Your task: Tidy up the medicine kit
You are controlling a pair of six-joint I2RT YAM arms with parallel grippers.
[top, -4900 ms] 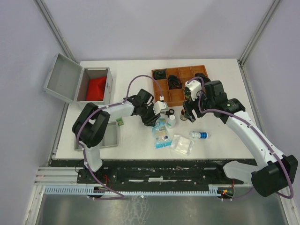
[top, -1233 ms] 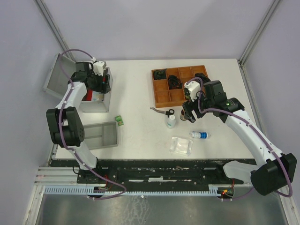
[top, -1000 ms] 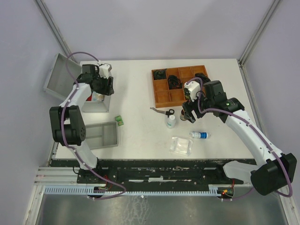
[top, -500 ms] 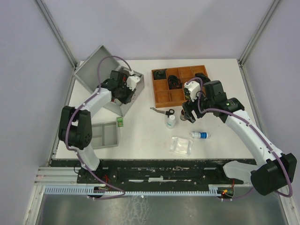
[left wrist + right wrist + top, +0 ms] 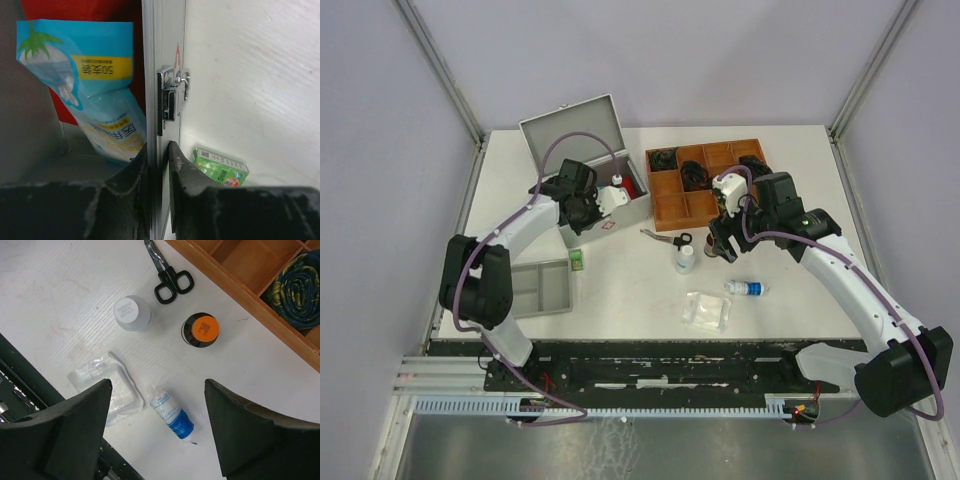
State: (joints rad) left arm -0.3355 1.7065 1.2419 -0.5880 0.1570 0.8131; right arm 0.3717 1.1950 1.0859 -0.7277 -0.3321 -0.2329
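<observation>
The medicine kit (image 5: 637, 207), a silver-grey metal case, stands open near the table's middle left with its lid (image 5: 570, 125) raised. My left gripper (image 5: 598, 205) is shut on its front wall (image 5: 151, 75), one finger inside the case and one outside, just below the latch (image 5: 172, 97). A blue packet (image 5: 90, 85) and a red pouch (image 5: 75, 10) lie inside. My right gripper (image 5: 157, 385) hangs open above the brown orange-capped bottle, holding nothing.
A green box (image 5: 576, 260) and a grey tray (image 5: 535, 288) lie left of centre. Scissors (image 5: 665, 237), a white bottle (image 5: 685, 257), a brown orange-capped bottle (image 5: 200, 330) and a gauze packet (image 5: 707, 310) lie under the right arm. The wooden tray (image 5: 670, 205) stands behind.
The left gripper closed on the kit's front wall and swung the kit from the table's left edge toward the middle, turning it. The right arm stayed still.
</observation>
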